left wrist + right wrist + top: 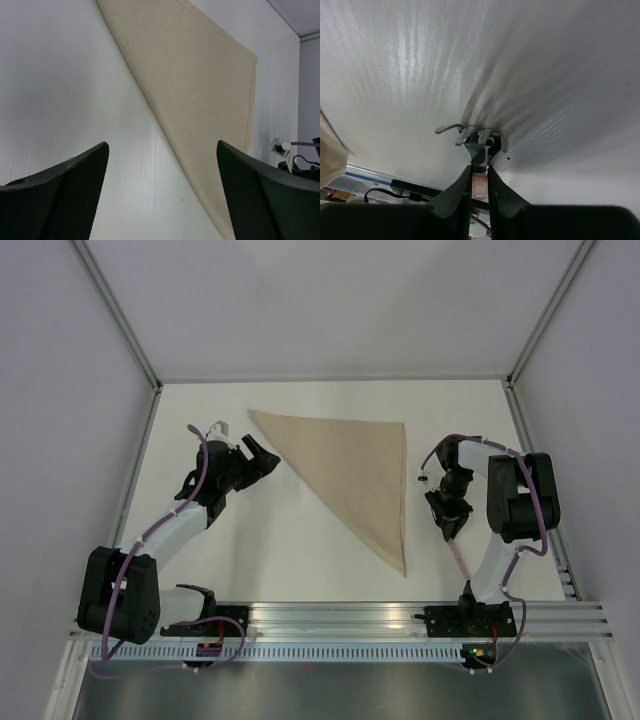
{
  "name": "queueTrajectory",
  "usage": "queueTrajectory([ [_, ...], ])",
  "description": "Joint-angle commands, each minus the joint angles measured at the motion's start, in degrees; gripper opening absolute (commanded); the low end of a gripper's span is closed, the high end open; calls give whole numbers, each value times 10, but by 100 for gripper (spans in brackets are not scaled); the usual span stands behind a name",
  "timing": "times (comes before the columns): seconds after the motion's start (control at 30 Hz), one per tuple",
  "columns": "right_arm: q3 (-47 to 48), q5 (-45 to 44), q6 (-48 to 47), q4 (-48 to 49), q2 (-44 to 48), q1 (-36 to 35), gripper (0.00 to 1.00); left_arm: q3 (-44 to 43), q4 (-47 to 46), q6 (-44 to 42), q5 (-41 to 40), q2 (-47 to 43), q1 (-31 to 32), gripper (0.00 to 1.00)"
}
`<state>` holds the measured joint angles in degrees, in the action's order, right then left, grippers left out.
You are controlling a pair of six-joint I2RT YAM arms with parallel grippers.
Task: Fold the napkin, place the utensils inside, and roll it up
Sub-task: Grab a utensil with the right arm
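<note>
on the left, the left gripper is hovering just beside the napkin's far left corner. its fingers are standing wide apart and holding nothing.

in the middle of the white bench, the napkin is lying flat, already folded into a triangle. its long folded edge is running diagonally toward the near side.

on the right, well apart from the cloth, the right gripper is pointing down at the bench. its fingers are pinching the fork near its neck, with the tines pointing away and the pale pink handle trailing back toward the arm's base. it is not clear whether the fork is resting on the bench or lifting off it.

the fold is looking done. carrying the fork onto the napkin and rolling it up are remaining.
</note>
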<state>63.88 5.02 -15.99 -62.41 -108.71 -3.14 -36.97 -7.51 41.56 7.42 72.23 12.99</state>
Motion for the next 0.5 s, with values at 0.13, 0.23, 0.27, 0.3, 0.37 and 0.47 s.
queueTrajectory([
  [0.13,52,-77,28,183,-19,-6,20,-32,-6,-15,-7,3,2,92],
  [0.23,84,-82,32,204,-31,-6,19,-35,-1,-16,-6,0,2,92],
  [0.27,92,-84,33,208,-34,-6,19,-35,1,-16,-6,-2,3,92],
  [0.3,106,-85,34,213,-37,-6,19,-35,3,-17,-7,-4,3,92],
  [0.37,120,-85,33,219,-49,-6,21,-35,8,-20,-7,-8,2,92],
  [0.47,127,-76,32,220,-55,-6,29,-35,14,-24,-9,-16,2,92],
])
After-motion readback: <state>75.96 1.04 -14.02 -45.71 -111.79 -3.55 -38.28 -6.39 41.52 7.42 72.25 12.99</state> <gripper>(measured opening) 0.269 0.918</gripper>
